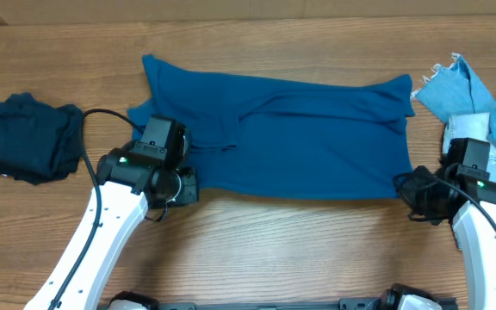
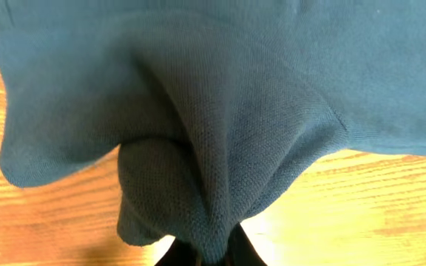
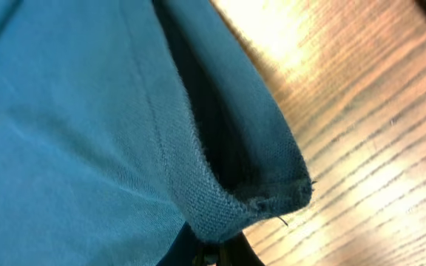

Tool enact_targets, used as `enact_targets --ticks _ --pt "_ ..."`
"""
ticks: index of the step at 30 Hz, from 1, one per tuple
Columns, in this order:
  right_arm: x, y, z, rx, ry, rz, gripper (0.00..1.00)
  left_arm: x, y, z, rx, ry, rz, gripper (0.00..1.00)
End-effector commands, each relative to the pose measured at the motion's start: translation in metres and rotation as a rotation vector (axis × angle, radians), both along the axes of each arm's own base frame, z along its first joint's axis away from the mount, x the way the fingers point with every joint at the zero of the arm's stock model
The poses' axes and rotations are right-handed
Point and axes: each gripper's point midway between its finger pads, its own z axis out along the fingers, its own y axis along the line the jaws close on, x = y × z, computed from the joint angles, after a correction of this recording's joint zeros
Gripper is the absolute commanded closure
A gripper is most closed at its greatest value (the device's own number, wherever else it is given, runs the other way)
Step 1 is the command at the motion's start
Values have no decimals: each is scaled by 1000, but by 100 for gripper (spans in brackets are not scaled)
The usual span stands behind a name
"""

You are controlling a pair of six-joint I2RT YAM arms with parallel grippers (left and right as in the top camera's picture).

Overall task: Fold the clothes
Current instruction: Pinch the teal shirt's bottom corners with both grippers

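Observation:
A large mid-blue knit garment point(image 1: 317, 138), one of the clothes, lies spread flat across the middle of the table. My left gripper point(image 1: 198, 182) is shut on its near left corner. In the left wrist view the knit point(image 2: 220, 148) bunches into folds that run down between my left gripper's point(image 2: 211, 257) dark fingers. My right gripper point(image 1: 400, 183) is shut on the near right corner. In the right wrist view the hemmed edge point(image 3: 220, 199) curls over and is pinched in that gripper point(image 3: 214, 255).
A crumpled dark navy garment point(image 1: 28, 138) lies at the left edge. Pale blue frayed denim point(image 1: 455, 86) is piled at the back right, beside the right arm. Bare wooden tabletop point(image 1: 300, 250) lies in front of the blue garment.

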Motion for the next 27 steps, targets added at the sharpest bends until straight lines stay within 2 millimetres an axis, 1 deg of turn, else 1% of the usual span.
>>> enact_targets --ticks 1,2,4,5,8,12,14,17,24,25,27 --pt "16 -7 20 -31 -75 2 96 22 -3 19 11 -130 -67 89" --pt "18 -7 23 -32 -83 4 96 28 -5 22 3 -155 -67 88" --pt "25 5 30 1 -130 108 96 35 -7 25 -2 -189 -78 85" --pt "27 9 32 20 -135 132 96 37 -8 26 -1 -201 -89 85" --pt "26 20 31 92 -93 173 96 44 -9 29 -2 -232 -110 84" --pt "30 19 29 131 8 193 96 52 -10 33 -8 -270 -116 84" --pt "31 19 23 155 65 189 96 53 -9 33 -10 -274 -112 84" --pt "38 17 17 157 69 189 96 54 -9 33 -4 -277 -121 84" --pt "43 15 18 147 49 188 96 65 -6 38 -15 -319 -103 85" --pt "43 15 18 150 51 186 95 66 -6 38 -15 -322 -102 85" --pt "40 15 18 150 62 185 85 65 -7 38 -18 -319 -104 86"
